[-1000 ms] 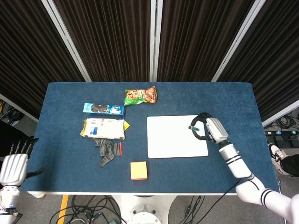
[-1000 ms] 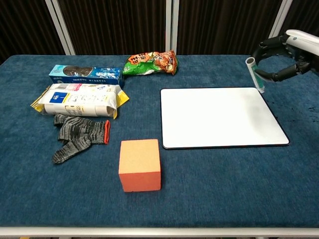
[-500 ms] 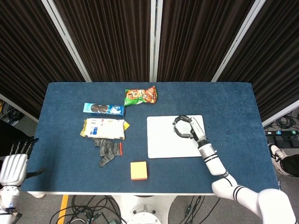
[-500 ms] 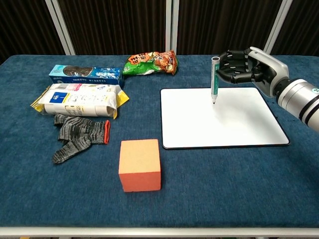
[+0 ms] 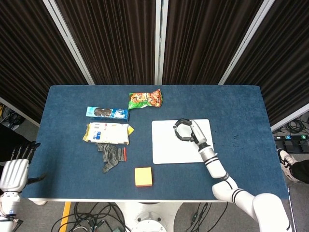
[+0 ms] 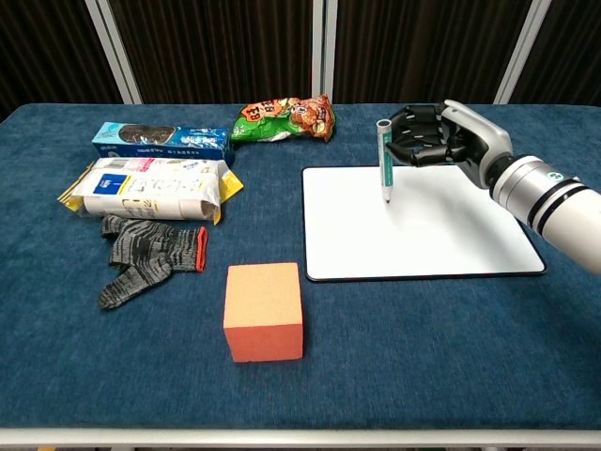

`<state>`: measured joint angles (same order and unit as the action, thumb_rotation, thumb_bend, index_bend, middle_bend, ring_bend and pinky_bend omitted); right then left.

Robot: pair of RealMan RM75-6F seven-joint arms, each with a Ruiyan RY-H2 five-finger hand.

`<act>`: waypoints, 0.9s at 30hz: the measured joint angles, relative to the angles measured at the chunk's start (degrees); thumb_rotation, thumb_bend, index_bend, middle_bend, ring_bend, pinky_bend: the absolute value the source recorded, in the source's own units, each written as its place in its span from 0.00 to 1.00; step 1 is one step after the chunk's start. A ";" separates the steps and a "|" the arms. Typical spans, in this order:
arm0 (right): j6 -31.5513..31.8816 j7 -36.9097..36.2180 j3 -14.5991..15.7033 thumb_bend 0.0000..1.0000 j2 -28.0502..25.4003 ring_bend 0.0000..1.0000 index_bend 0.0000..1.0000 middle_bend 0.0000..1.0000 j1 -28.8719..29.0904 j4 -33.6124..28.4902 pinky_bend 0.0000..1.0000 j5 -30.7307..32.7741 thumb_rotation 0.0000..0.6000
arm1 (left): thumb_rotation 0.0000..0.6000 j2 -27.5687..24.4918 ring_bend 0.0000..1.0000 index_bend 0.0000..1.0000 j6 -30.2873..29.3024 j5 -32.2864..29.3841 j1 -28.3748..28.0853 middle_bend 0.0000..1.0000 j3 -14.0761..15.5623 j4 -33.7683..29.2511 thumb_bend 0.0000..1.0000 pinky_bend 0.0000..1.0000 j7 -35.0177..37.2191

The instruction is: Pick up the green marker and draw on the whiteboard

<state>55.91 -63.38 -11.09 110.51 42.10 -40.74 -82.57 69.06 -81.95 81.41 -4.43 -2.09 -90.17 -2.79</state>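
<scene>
The left hand (image 5: 13, 175) hangs off the worktop's (image 6: 451, 348) left edge, fingers spread and holding nothing. On the blue worktop lie a cookie box (image 6: 161, 140), a white and yellow packet (image 6: 150, 189) and a grey glove (image 6: 148, 254), with an orange block (image 6: 264, 310) nearer the front and a green snack bag (image 6: 283, 117) further back. To the right, the right hand (image 6: 449, 138) grips the green marker (image 6: 383, 160) upright, tip down over the upper part of the whiteboard (image 6: 423, 225); whether the tip touches cannot be told.
</scene>
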 measured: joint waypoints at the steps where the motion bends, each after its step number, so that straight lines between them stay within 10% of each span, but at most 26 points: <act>1: 0.11 -0.24 0.30 0.51 0.10 0.27 0.60 0.54 0.02 0.01 0.17 -0.33 1.00 | 1.00 0.03 0.00 0.13 0.01 -0.09 0.04 0.07 0.01 0.04 0.07 0.00 0.03; 12: 3.71 -2.63 5.36 0.51 -0.71 0.27 0.60 0.54 -0.54 -8.77 0.17 -5.97 1.00 | 1.00 0.21 0.00 0.13 -0.20 0.24 0.12 0.07 0.15 0.14 0.07 0.00 0.02; 27: 3.14 1.68 3.60 0.52 -3.33 0.27 0.60 0.54 -1.97 -7.99 0.17 -2.34 1.00 | 1.00 0.49 0.00 0.13 -0.10 0.31 0.23 0.07 0.30 0.58 0.07 0.00 0.70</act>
<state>59.06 -61.70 -7.48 107.19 40.14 -48.73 -84.91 69.55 -82.05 81.72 -4.19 -1.79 -89.59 -2.08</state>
